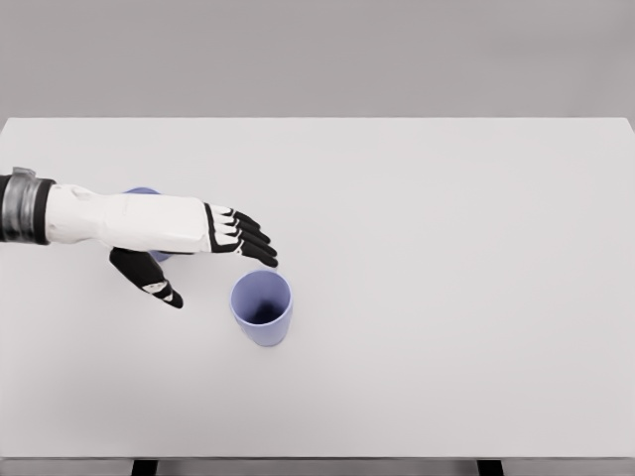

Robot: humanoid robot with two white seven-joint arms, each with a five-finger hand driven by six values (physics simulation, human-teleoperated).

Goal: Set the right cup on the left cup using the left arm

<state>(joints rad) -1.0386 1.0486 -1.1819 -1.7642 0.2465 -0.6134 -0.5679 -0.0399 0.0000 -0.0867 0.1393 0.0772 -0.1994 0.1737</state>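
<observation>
Head view: the left hand (193, 243) reaches in from the left with fingers spread and thumb dropped low, holding nothing, an opening sized to close round the right cup (262, 307), which stands upright just beyond the fingertips toward the near side. The left cup (142, 191) is mostly hidden behind the forearm on the white table (446, 248).

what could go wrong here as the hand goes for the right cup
The left hand is open above and left of the right cup, fingers near its rim; a sideways brush might tip the upright cup. The left cup is mostly hidden under the forearm, so the arm might knock it or misjudge the stacking spot.
</observation>
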